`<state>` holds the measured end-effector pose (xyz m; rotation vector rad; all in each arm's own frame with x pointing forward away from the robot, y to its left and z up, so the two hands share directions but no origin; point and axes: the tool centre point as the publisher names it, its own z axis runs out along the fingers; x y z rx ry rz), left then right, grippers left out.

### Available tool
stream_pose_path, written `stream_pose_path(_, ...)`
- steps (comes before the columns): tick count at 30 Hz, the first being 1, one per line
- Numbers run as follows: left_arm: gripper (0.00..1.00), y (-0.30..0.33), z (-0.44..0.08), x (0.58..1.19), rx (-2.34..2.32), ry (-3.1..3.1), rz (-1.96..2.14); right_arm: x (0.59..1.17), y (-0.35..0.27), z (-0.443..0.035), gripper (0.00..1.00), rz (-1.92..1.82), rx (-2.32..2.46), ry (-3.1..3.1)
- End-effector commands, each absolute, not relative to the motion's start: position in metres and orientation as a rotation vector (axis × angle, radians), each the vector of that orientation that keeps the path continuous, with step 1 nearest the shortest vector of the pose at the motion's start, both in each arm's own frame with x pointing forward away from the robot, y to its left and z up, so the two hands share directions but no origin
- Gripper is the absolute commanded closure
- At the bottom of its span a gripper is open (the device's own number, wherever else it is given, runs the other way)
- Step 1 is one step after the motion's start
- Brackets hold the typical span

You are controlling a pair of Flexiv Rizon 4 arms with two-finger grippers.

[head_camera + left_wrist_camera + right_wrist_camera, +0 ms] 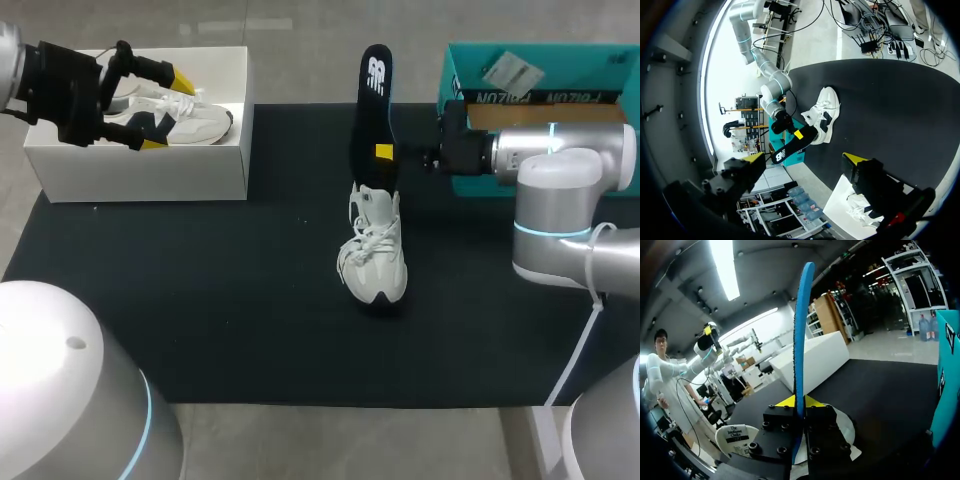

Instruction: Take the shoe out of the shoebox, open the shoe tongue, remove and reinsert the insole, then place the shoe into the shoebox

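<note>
Right end effector [392,153]: clamped on the insole [375,90], fingers narrow, one on each face near its middle.
Left end effector [168,110]: fingers spread wide, holding nothing, above the shoebox [150,165].
Insole: upright, black with a blue edge, lower end at the shoe's opening.
Shoe [375,250]: white, mid-desk [200,300] on the dark mat, well apart from the shoebox.
Shoebox: white, far left; second shoe [195,118] lying inside.
Nearby: teal box [540,60], far right, behind the right arm.
</note>
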<state>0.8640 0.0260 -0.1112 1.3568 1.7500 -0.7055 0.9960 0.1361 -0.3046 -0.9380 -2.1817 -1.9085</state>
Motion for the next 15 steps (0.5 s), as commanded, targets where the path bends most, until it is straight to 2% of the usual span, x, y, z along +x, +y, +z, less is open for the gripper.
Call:
stream_pose_path(1,0.00,0.026,-0.111,0.865,1.361,1.753,-0.704,1.006,0.136,-0.311,1.00,-1.930,-0.887,-2.164)
stream_pose_path(15,0.00,0.026,-0.111,0.865,1.361,1.753,-0.704,1.025,0.143,-0.311,1.00,-1.988,-0.697,-2.132)
